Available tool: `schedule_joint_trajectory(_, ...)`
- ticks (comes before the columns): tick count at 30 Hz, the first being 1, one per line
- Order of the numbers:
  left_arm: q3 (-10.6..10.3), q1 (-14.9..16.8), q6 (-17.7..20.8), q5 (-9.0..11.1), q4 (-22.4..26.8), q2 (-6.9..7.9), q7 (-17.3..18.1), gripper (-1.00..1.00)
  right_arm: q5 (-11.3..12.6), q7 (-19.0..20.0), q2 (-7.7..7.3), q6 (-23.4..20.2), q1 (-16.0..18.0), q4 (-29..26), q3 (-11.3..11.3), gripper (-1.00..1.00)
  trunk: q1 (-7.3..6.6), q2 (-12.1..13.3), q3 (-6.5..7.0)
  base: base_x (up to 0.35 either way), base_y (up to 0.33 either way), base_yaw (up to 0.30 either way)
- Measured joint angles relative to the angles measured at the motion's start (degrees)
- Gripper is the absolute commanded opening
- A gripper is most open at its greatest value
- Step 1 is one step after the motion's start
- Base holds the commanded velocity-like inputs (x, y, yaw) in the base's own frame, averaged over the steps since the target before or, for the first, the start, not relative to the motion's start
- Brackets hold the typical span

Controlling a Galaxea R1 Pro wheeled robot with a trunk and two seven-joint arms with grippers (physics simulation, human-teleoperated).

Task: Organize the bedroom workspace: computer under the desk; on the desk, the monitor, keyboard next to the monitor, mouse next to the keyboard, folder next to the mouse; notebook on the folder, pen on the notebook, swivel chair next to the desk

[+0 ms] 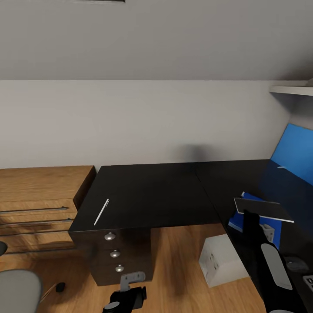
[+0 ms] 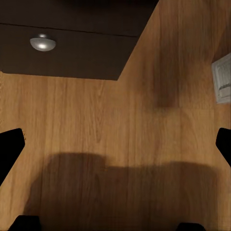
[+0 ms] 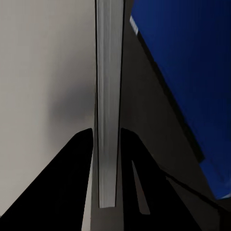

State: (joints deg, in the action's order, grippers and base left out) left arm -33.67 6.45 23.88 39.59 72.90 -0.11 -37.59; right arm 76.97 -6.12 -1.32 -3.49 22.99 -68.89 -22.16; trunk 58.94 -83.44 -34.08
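1. The notebook (image 3: 107, 103) is clamped edge-on between the right gripper (image 3: 107, 144) fingers, at lower right over the folder (image 1: 238, 219).
2. It should be lowered flat and square onto the folder — then released.
3. The left gripper (image 2: 115, 144) hangs spread and empty — the pen (image 1: 101, 211) waits on the desk (image 1: 152, 195), centre left.

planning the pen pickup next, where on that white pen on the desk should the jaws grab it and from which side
Probably at the middle of the pen, coming straight down from above with the jaws closing across its thin shaft. It lies flat on the desk top near the front left corner, angled diagonally, so the jaws would need turning to match. The open left gripper hangs nearer it.
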Motion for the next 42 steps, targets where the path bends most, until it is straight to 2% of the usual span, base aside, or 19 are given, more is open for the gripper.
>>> schedule_joint_trajectory(11,-0.2,0.0,0.0,-0.1,-1.1,-0.08,0.1,1.0,0.0,-3.1,-1.05,0.0,0.0,0.0,-1.9,-1.0,0.0,0.0,0.0,0.004,-0.01,0.0)
schedule_joint_trajectory(19,-0.2,0.0,0.0,-0.1,-1.2,-0.08,0.1,1.0,0.0,-3.6,-1.15,0.0,0.0,0.0,-2.0,-1.0,0.0,0.0,0.0,0.0,-0.001,0.0)
schedule_joint_trajectory(28,-0.1,0.0,0.0,-0.1,-1.2,-0.08,0.1,1.0,0.2,-7.3,-1.64,-0.1,0.0,0.0,-2.0,-1.0,0.0,0.0,0.0,0.011,0.0,0.0)
schedule_joint_trajectory(42,0.0,0.0,-0.1,-0.2,-1.1,-0.08,0.1,1.0,0.3,-7.5,-1.68,-0.1,0.0,0.1,-2.0,-1.0,0.0,0.0,0.0,0.071,0.0,0.0)
